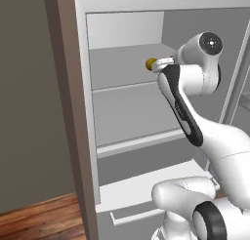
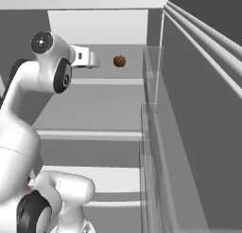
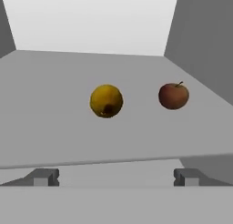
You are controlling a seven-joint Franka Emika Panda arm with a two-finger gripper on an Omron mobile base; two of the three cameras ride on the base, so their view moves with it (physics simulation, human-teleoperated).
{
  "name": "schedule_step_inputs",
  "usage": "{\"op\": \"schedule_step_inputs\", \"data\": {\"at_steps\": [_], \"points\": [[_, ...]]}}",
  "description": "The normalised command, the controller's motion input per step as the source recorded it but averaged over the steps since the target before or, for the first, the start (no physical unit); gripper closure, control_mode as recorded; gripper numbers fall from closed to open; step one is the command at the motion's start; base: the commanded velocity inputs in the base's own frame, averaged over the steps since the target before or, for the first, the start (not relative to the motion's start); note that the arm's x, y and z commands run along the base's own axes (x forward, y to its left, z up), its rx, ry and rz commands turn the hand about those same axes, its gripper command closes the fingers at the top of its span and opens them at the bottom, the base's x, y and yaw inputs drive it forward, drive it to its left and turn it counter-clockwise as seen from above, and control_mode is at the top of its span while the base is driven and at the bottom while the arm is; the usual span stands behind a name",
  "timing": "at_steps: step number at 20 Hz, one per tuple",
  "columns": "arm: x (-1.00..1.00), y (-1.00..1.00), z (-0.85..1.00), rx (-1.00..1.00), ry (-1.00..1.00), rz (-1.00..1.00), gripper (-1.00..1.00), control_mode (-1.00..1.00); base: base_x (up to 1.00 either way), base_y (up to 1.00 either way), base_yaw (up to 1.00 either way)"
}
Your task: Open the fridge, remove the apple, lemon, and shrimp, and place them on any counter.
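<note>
On the fridge [image 1: 83, 112] shelf, the lemon [image 3: 106, 100] lies ahead of the wide-open, empty tool [image 3: 116, 176].

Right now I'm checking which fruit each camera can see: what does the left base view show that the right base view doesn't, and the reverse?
The left base view shows the lemon on the upper fridge shelf, peeking out beside the arm. The right base view shows the apple on that shelf and the open door's clear bins. Both share the open fridge's white shelves and the arm reaching toward that shelf.
</note>
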Motion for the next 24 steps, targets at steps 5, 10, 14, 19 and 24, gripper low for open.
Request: {"op": "schedule_step_inputs", "data": {"at_steps": [5, 10, 14, 19, 24], "points": [[0.53, 0.06, -0.16, 0.0, 0.04, 0.0, -1.0, -1.0, 0.0, 0.0, 0.0], [0.51, 0.08, -0.04, 0.0, 0.08, 0.0, -1.0, -1.0, 0.0, 0.0, 0.0], [0.47, 0.02, -0.04, 0.0, 0.07, 0.0, -1.0, -1.0, 0.0, 0.0, 0.0], [0.47, 0.0, -0.08, 0.0, 0.05, 0.0, -1.0, -1.0, 0.0, 0.0, 0.0], [0.42, 0.01, -0.16, 0.0, 0.01, 0.0, -1.0, -1.0, 0.0, 0.0, 0.0]]}}
